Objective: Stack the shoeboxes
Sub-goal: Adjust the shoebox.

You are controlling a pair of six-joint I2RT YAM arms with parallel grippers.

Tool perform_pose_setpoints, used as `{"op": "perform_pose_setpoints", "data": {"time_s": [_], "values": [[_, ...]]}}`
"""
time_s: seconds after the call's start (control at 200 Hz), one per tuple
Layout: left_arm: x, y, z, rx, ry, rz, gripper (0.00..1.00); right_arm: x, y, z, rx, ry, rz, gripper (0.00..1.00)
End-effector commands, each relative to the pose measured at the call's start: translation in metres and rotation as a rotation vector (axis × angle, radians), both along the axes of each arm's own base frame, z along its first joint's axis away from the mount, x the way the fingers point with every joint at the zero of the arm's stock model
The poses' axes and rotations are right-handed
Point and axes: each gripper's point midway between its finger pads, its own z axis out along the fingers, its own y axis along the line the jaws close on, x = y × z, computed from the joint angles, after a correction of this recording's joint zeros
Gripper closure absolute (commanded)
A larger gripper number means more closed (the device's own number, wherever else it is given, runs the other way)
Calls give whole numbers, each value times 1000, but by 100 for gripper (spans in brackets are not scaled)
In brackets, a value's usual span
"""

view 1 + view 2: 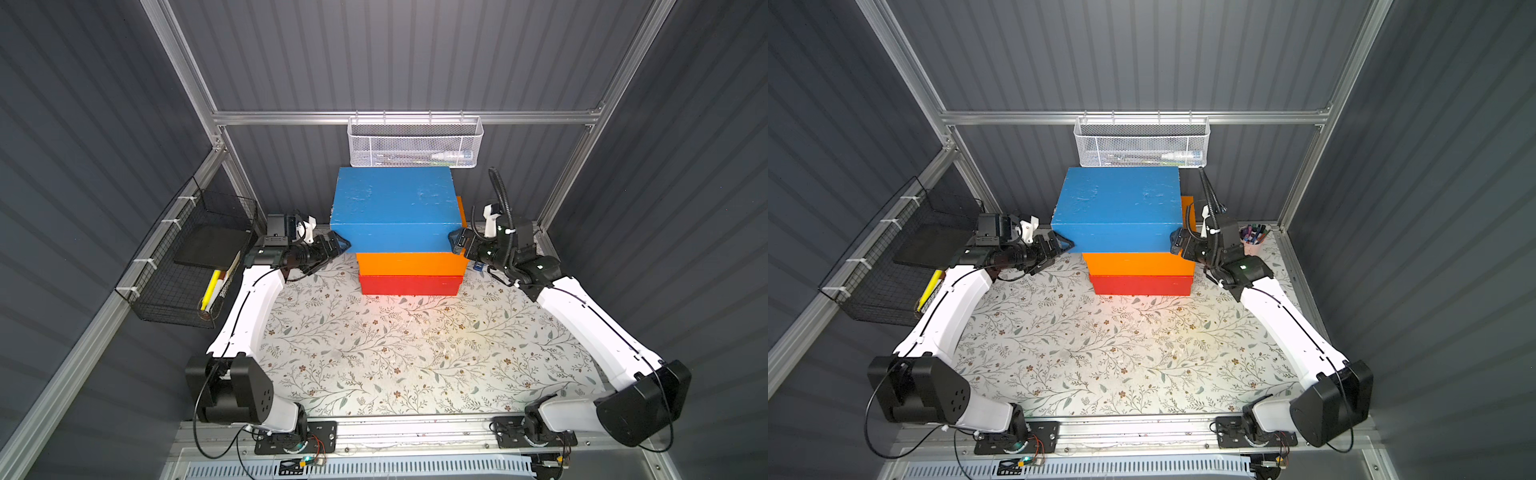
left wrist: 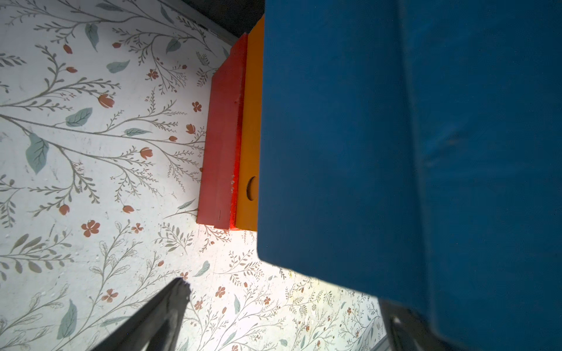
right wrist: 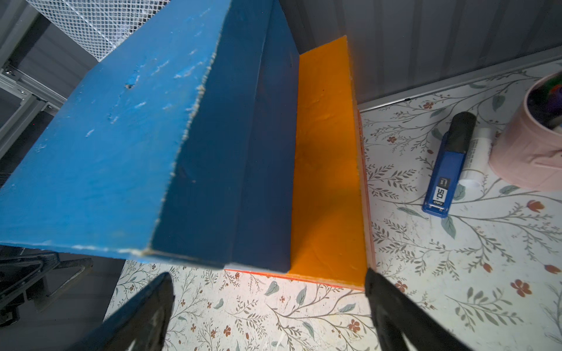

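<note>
Three shoeboxes stand stacked at the back of the table. The red shoebox [image 1: 411, 284] is at the bottom, the orange shoebox [image 1: 411, 264] lies on it, and the blue shoebox [image 1: 395, 203] lies on top, shifted left so that a strip of orange [image 3: 328, 167] shows on the right. My left gripper [image 1: 338, 245] is open at the blue box's front left corner; in the left wrist view one finger is half hidden behind the blue box [image 2: 395, 152]. My right gripper [image 1: 455, 241] is open at the front right corner, with nothing between its fingers [image 3: 158, 301].
A white mesh basket [image 1: 415, 143] hangs on the back rail just behind the stack. A black wire basket [image 1: 187, 266] with a black pad hangs on the left wall. A blue stapler [image 3: 447, 170] and a pink cup [image 1: 1252, 243] of pens stand at the back right.
</note>
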Motion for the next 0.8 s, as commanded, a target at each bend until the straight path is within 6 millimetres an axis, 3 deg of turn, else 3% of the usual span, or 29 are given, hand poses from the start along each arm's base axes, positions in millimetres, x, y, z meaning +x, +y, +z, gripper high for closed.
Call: {"op": "perform_pose_setpoints", "data": {"time_s": [0.0,0.185,0.4,0.54,0.795], "values": [[-3,5,41,-12,-112,42,1,-12,-2,37,65,-79,24,1],[10,7,72,-16,-166,67,1,-10,-4,56,139,-99,40,1],[34,15,91,18,-188,109,1,6,-6,65,180,-91,38,1],[52,11,94,29,-177,85,1,18,0,68,187,-81,52,1],[76,-3,74,-22,-117,19,1,36,13,60,206,-48,85,2]]}}
